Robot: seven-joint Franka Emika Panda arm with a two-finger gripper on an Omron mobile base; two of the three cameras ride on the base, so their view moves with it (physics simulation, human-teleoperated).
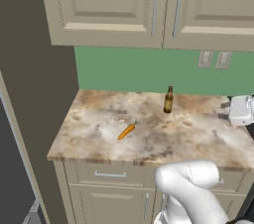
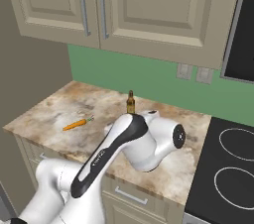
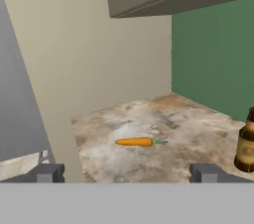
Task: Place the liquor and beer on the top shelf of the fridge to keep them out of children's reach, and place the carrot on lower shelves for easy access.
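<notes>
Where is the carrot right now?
The carrot lies flat on the marbled counter, in front and left of the standing beer in the left base view, apart from it.

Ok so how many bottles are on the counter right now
1. The beer stands upright near the green back wall, behind and to the right of the carrot. Another bottle may be hidden behind the arm.

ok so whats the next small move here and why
Probably ease the gripper forward and down toward the carrot. Its jaws stand wide open with nothing between them, and the carrot lies flat on the counter almost straight ahead in the hand view, apart from the beer standing off to one side.
</notes>
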